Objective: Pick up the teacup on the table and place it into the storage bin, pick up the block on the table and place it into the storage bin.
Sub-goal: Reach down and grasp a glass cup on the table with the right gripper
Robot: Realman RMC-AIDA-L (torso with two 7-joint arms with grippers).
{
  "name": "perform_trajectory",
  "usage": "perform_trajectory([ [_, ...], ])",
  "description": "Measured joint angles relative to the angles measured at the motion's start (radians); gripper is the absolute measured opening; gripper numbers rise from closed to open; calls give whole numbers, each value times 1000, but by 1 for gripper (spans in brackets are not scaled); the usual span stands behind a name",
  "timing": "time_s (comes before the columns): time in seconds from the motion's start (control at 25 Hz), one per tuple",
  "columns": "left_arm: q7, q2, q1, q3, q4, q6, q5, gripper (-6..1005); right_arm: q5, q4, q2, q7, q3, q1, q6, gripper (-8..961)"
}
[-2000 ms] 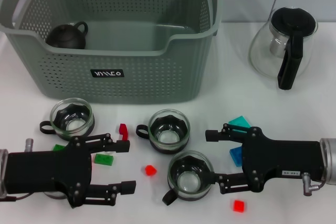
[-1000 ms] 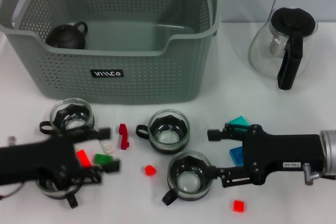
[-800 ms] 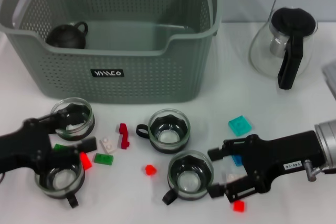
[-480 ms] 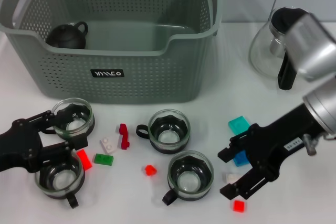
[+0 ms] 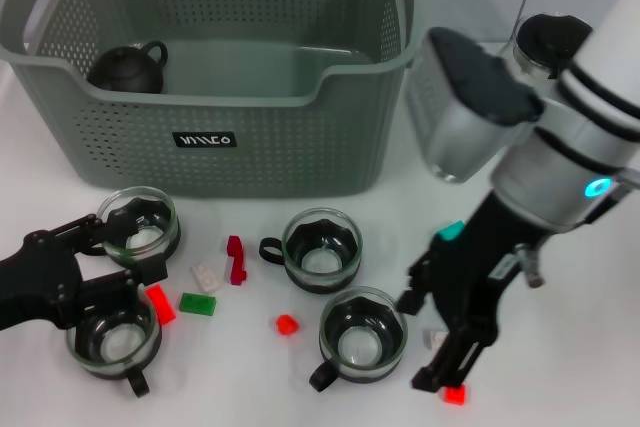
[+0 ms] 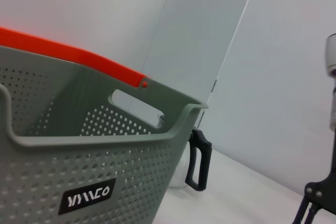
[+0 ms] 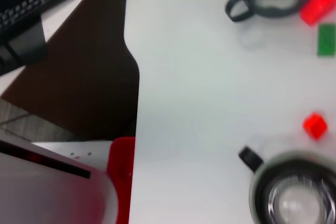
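The grey storage bin (image 5: 300, 137) stands at the back with a dark teapot (image 5: 128, 67) inside; its side also fills the left wrist view (image 6: 79, 182). Glass teacups sit in front: back-left (image 5: 138, 227), middle (image 5: 320, 247), front-middle (image 5: 362, 332), front-left (image 5: 112, 339). Small blocks lie among them: red (image 5: 287, 324), red (image 5: 159, 304), green (image 5: 198, 303), white (image 5: 206, 275), dark red (image 5: 235, 259). My left gripper (image 5: 130, 247) is open, at the left, its fingers in the air above the back-left cup's near side. My right gripper (image 5: 425, 342) is open, just right of the front-middle cup.
A red block (image 5: 455, 394) lies by the right gripper's nearer fingertip and a teal block (image 5: 452, 232) peeks out behind the arm. The raised right arm hides most of the glass pot (image 5: 555, 42). The right wrist view shows the table edge (image 7: 131, 103).
The right arm has swung up and turned, so its gripper now points down beside the front-middle cup. The left gripper drew back to the left and has held still lately.
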Motion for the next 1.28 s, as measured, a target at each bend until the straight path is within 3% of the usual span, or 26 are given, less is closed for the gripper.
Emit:
perform_trajectory([
  [0.6, 1, 2, -7, 0, -49, -60, -2, 813, 95, -55, 8, 18, -397, -20, 219, 912],
  [0.96, 1, 3, -6, -1, -49, -66, -1, 813, 103, -52, 6, 45, -537, -53, 356, 914],
  [1.28, 1, 3, -4, -1, -49, -69, 0, 814, 82, -53, 6, 74, -608, -65, 407, 851],
])
